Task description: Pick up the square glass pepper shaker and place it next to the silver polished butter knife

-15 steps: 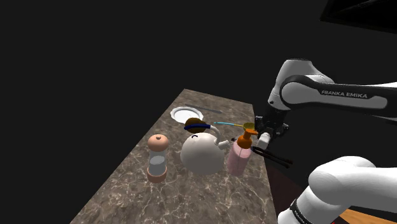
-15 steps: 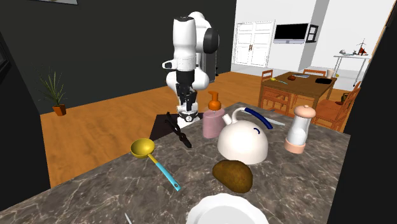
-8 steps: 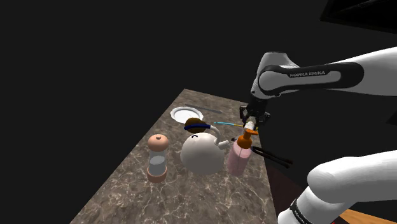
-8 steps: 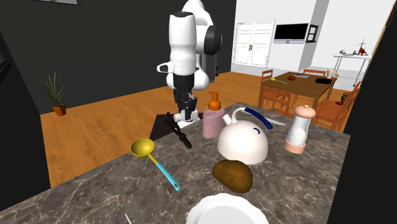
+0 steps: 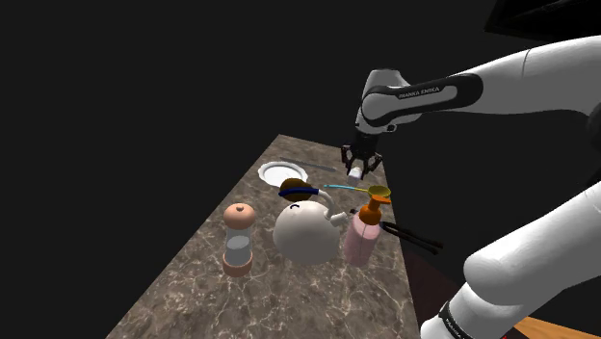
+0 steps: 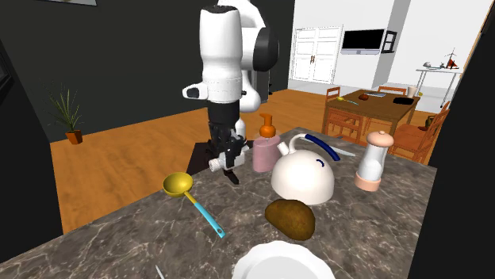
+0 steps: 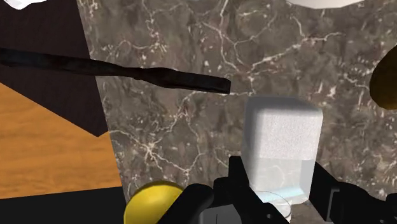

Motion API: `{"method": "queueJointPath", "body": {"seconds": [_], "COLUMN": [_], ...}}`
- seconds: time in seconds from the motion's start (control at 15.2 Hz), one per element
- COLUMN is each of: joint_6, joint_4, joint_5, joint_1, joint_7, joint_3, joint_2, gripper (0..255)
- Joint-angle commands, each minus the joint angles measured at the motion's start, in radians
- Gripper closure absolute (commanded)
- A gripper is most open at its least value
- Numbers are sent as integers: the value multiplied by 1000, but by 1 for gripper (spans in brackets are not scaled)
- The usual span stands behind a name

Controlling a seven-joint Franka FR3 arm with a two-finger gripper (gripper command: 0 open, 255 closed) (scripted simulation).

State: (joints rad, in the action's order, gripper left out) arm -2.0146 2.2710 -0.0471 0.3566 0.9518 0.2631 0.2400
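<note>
My black gripper is shut on a square clear shaker with a frosted white end, clasped between both fingers. It hangs above the marble counter, between the yellow ladle and the black tongs. In the shoulder view the gripper hovers past the pink soap bottle, with the shaker a small white spot in it. The second exterior view has the gripper low over the black tongs. A thin silvery tip, possibly the knife, pokes in at the bottom edge.
A white kettle with a blue handle, a brown lump, a white plate, a pinkish grinder and the ladle stand on the counter. The black tongs overhang the counter's edge, with a wooden floor below.
The arm has swung away from the stand along the counter, carrying the shaker from beside the soap bottle to between the ladle and the tongs. Nothing on the counter has moved.
</note>
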Motion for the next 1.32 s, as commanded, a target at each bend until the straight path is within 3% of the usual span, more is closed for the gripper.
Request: {"method": "queueJointPath", "body": {"seconds": [0.0,0.66,1.25], "joint_6": [-4,105,14], "joint_4": [-85,-591,-539], "joint_5": [23,144,158], "joint_1": [7,-17,-21], "joint_7": [17,91,101], "joint_3": [9,20,15], "joint_2": [-91,-506,-547], "gripper": [255,255,255]}}
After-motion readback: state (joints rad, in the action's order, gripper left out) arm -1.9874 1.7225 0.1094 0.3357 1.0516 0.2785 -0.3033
